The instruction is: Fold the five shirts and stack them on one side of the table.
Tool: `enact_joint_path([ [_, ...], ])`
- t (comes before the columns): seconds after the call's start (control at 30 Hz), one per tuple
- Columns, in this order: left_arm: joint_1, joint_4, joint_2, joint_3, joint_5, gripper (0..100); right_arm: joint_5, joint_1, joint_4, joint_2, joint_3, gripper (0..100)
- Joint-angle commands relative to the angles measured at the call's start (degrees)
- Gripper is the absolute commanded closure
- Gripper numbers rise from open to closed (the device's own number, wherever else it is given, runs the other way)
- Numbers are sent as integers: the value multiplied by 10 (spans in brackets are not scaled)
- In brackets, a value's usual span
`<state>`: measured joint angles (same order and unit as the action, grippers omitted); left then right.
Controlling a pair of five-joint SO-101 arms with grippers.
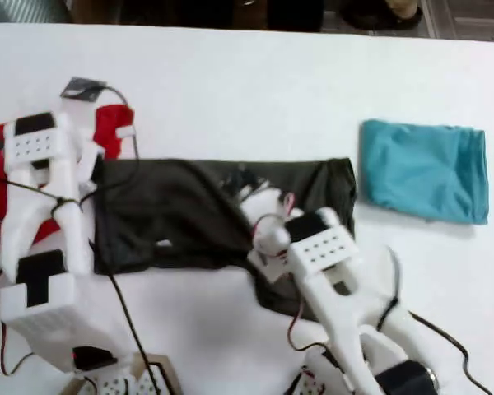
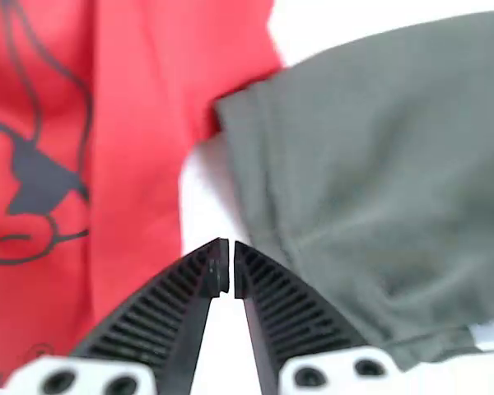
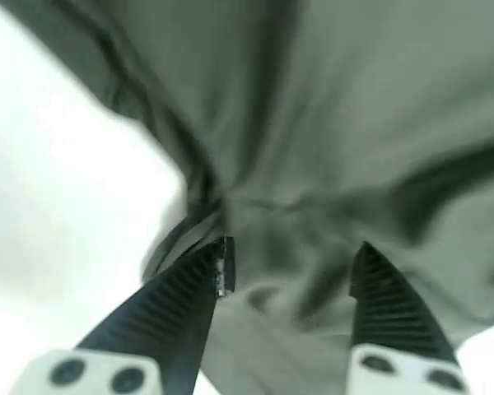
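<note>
overhead looks down; both wrist cameras close over dark shirt [image 1: 173, 216].

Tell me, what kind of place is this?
Probably a robotics lab: a white plastic left arm and right arm with loose wires stand at a plain white table bearing a dark grey cloth shirt, a red printed shirt and a folded teal shirt.

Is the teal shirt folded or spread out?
Folded: the teal shirt lies as a compact rectangle on the table, no sleeves sticking out, apart from the dark shirt.
</note>
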<state>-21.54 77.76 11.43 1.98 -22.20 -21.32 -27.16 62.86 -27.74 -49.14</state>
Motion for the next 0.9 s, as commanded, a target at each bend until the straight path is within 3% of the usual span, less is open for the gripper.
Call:
enact_joint_path([
  [0.0, 50, 25, -4, -26, 3, 959, 4, 93, -40, -47, 47, 859],
  [0.07, 78, 36, -4, -13, 3, 959, 4, 164, -100, -43, 52, 983],
  [0.17, 111, 48, -8, 19, 3, 972, 4, 233, -162, -1, 60, 977],
  [0.63, 116, -61, -10, 238, -2, 972, 66, 251, -140, 352, 316, 978],
  [0.87, 56, -99, -10, 288, -40, 972, 64, 304, -90, 520, 446, 978],
])
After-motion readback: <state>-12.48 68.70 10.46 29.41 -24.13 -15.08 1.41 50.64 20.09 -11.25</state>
